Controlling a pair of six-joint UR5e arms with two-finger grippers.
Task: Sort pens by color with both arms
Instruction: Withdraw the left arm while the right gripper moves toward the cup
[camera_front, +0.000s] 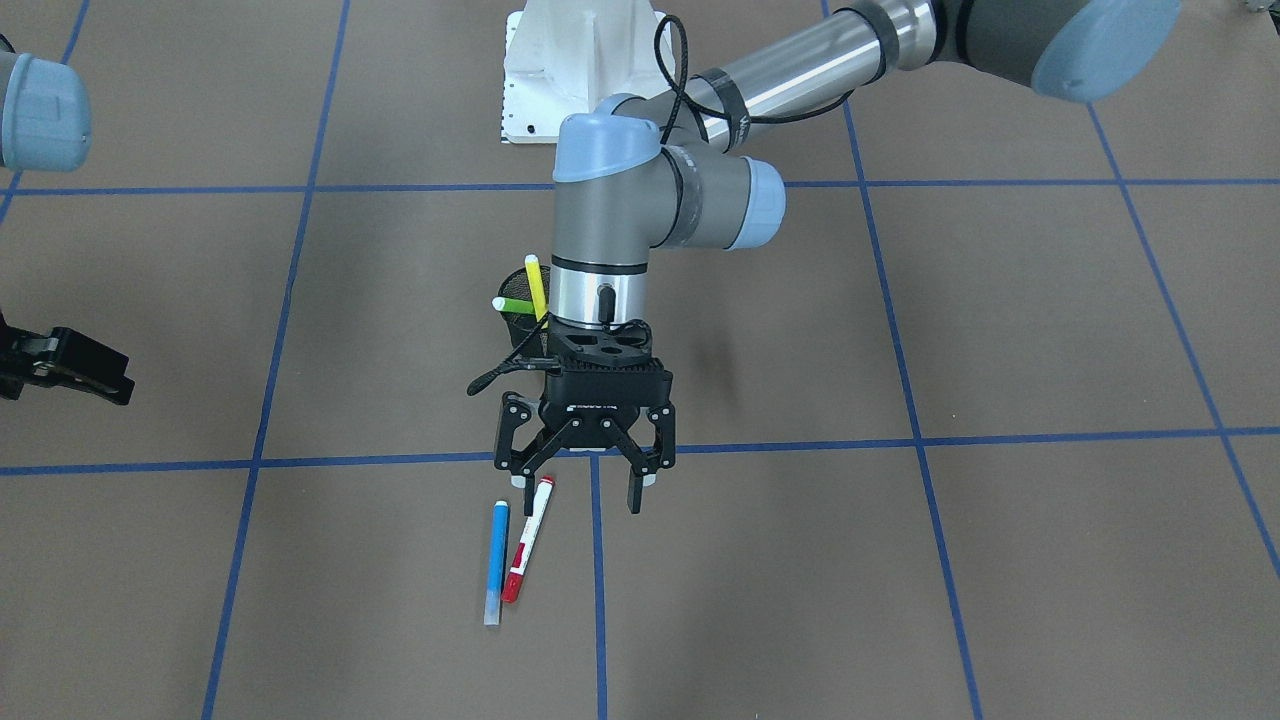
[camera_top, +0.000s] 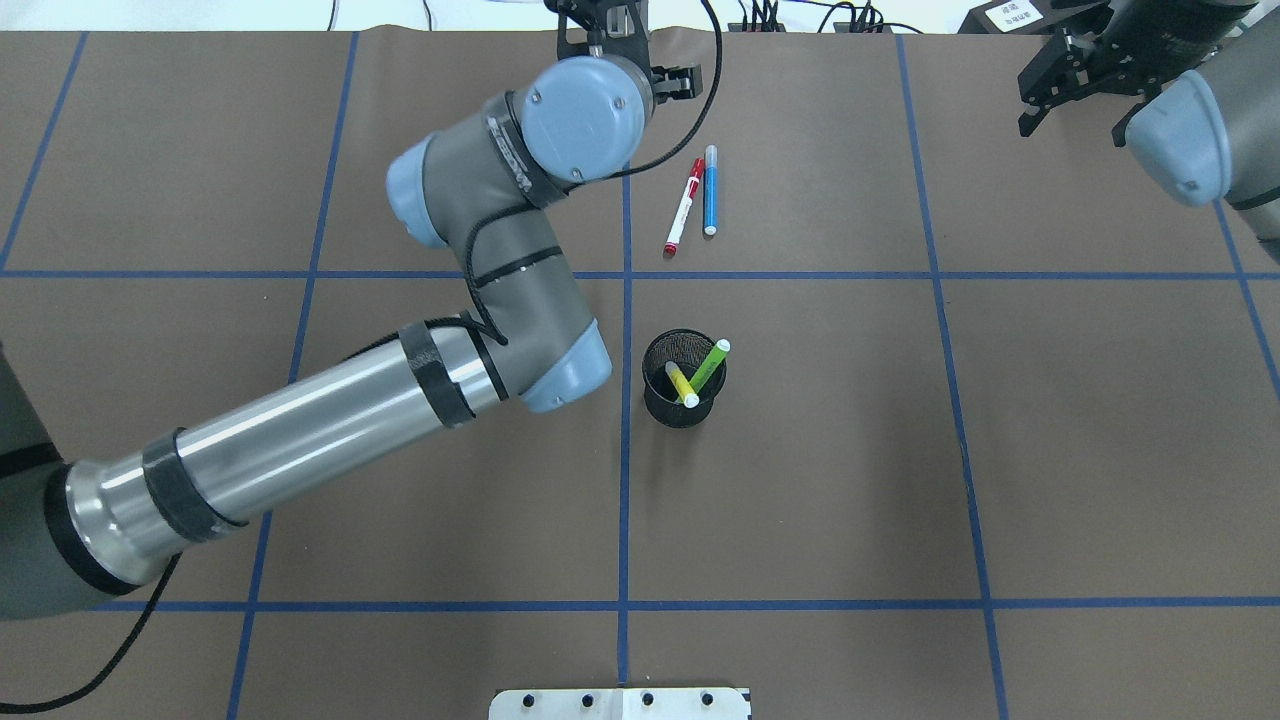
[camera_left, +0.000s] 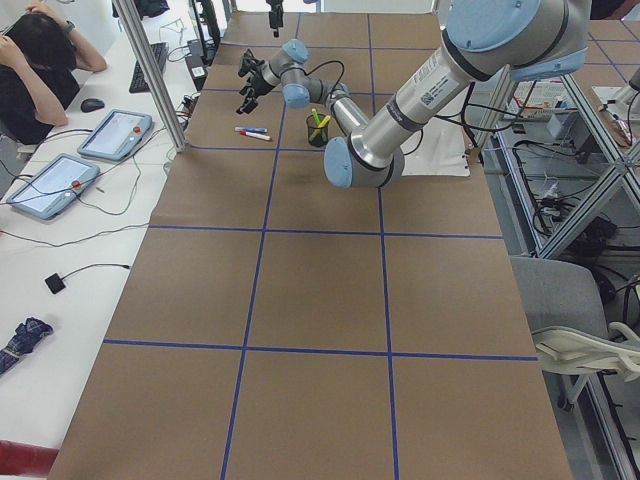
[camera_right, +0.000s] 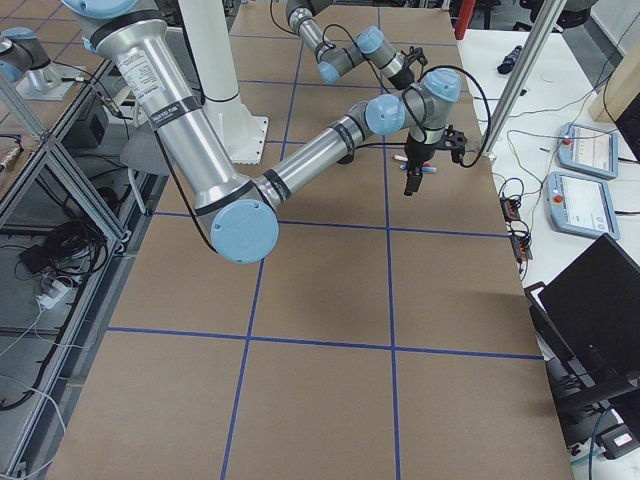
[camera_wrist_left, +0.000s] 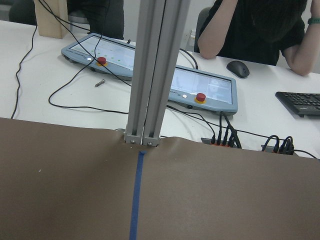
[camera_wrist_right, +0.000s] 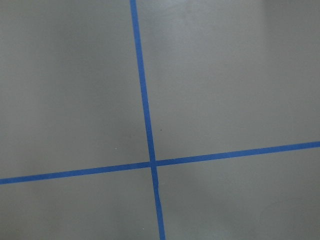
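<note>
A blue pen and a white pen with red cap and end lie side by side on the brown table, almost touching. My left gripper hangs open well above the table. Nothing is between the fingers. A yellow pen and a light green pen stand tilted in a black mesh cup near the table's middle. My right gripper is far off at the table's side, open and holding nothing.
Blue tape lines divide the table into squares. The white base pedestal sits at the robot's edge. An aluminium post stands at the far edge, with tablets, cables and a seated person beyond it.
</note>
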